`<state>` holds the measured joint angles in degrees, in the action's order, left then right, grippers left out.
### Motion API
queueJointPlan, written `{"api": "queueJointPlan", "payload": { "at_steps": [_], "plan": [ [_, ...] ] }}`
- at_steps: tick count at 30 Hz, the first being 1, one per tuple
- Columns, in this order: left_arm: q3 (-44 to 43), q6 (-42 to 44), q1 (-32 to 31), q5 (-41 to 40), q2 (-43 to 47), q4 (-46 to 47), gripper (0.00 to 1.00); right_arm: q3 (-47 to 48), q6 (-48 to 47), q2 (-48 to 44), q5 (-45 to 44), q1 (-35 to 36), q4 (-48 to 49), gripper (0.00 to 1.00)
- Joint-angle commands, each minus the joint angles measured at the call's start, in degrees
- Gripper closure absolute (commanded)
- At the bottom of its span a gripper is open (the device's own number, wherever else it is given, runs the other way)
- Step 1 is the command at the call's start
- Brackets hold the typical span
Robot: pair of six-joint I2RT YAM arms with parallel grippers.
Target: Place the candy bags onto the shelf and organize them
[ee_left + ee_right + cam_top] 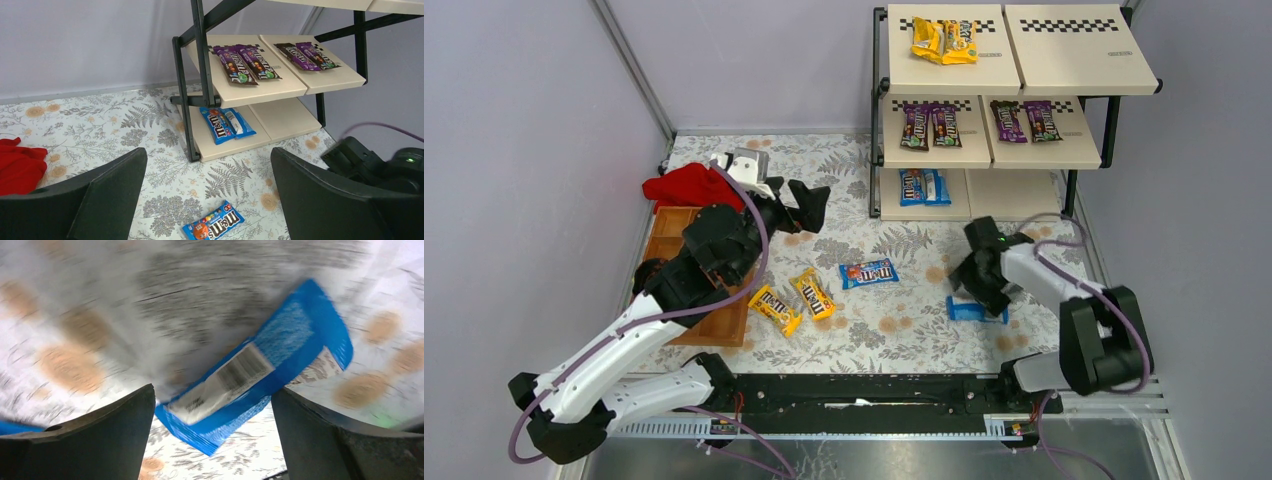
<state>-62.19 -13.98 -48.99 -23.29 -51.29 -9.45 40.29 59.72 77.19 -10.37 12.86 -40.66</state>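
The shelf [1064, 50] stands at the far right corner of the worktop [904, 345] and is sorted by colour. Yellow bags [944, 40] lie on the top tier's left board, purple-brown bags [929, 125] sit in pairs across both middle boards, and blue bags [922, 186] are on the bottom left board. So the bottom tier is the likely home for the loose blue ones.

One of these, a face-down blue bag [280, 350], lies near the worktop's right edge, directly under the right tool [976, 285]. Its fingers stand apart on either side of the bag, a stance suited to pinching it up. The wrist view is smeared, so I cannot tell whether the tips touch the film, but nothing is clamped.

A second blue bag [869, 273] lies logo up mid-worktop. Two loose yellow bags [794, 300] sit toward the left, beside the wooden tray [669, 235]. The left tool [207, 155] hangs wide apart and empty near the red cloth [689, 185] at the far left, aimed at the shelf and out of the right arm's way.
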Motion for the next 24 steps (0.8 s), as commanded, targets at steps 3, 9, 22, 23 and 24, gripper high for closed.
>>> {"api": "queueJointPlan", "payload": {
  "at_steps": [3, 9, 22, 23, 24],
  "plan": [
    [-0.55, 0.0, 0.56, -0.35, -0.63, 2.03, 0.01, 11.87, -16.45, 10.73, 1.25, 12.99, 7.95, 0.1],
    [-0.58, 0.11, 0.74, -0.49, -1.18, 1.94, 0.01, 13.35, -23.2, 9.63, 2.43, 17.24, 11.25, 0.07],
    [-0.65, -0.16, 1.01, -0.09, -1.49, 1.78, 0.01, 4.51, -31.51, -3.31, 13.28, -2.87, 17.77, 0.01],
    [-0.64, -0.17, 1.01, -0.09, -1.52, 1.82, 0.01, 4.64, -32.26, -2.65, 13.32, -3.36, 18.21, 0.01],
    [-0.62, -0.22, 1.0, -0.09, -1.49, 1.81, 0.01, 4.81, -32.81, -1.88, 13.37, -3.63, 18.76, 0.02]
  ]
}}
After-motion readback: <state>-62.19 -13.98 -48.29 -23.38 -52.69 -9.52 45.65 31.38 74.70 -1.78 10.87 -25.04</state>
